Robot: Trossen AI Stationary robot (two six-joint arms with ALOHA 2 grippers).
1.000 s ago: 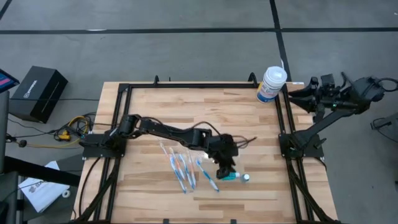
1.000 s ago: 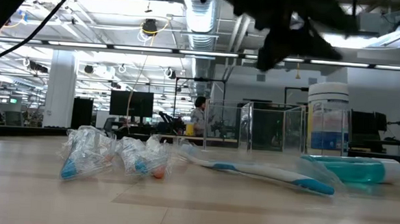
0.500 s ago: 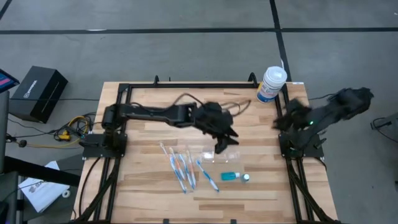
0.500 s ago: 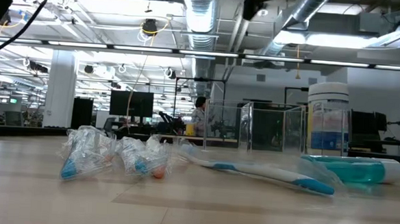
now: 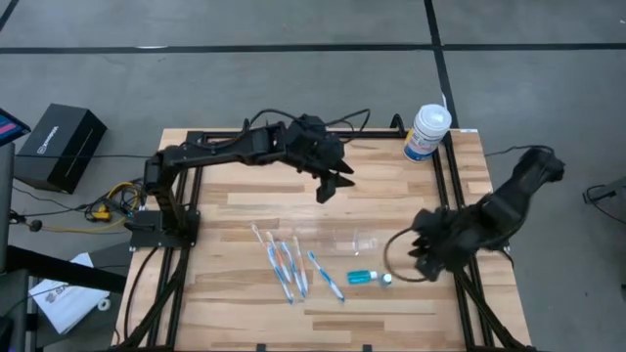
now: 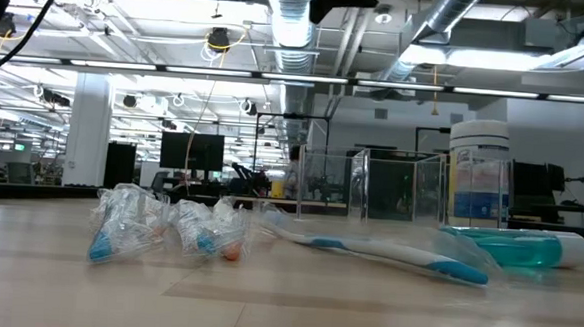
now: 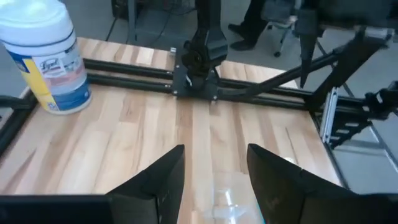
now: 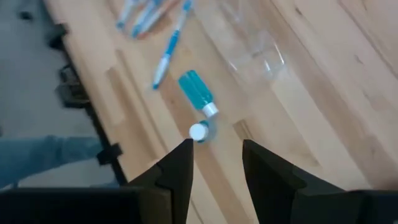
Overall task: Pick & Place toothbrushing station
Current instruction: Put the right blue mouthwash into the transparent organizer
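The toothbrushing station (image 5: 347,238), a clear plastic holder, stands on its base mid-table; it also shows in the low view (image 6: 371,183) and in both wrist views (image 7: 229,200) (image 8: 252,50). My left gripper (image 5: 326,190) hangs open and empty above the table, on the station's far side; its fingers (image 7: 214,180) point toward the right edge. My right gripper (image 5: 421,256) hovers open and empty over the near right part, right of the station. In the right wrist view its fingers (image 8: 214,165) look down on a blue bottle (image 8: 195,90).
A white blue-labelled canister (image 5: 427,131) stands at the far right corner. Several wrapped toothbrushes (image 5: 284,262) lie left of the station, one loose brush (image 5: 328,276) beside them. The blue bottle (image 5: 362,278) lies near the front, with a second, white-capped one upright beside it. Black frame rails (image 5: 450,196) edge the table.
My left gripper has risen from beside the blue bottle and swung toward the far edge. It now sits high on the station's far side. My right arm has swung in from beyond the right edge toward the near right part and tipped downward. Nothing on the table has moved.
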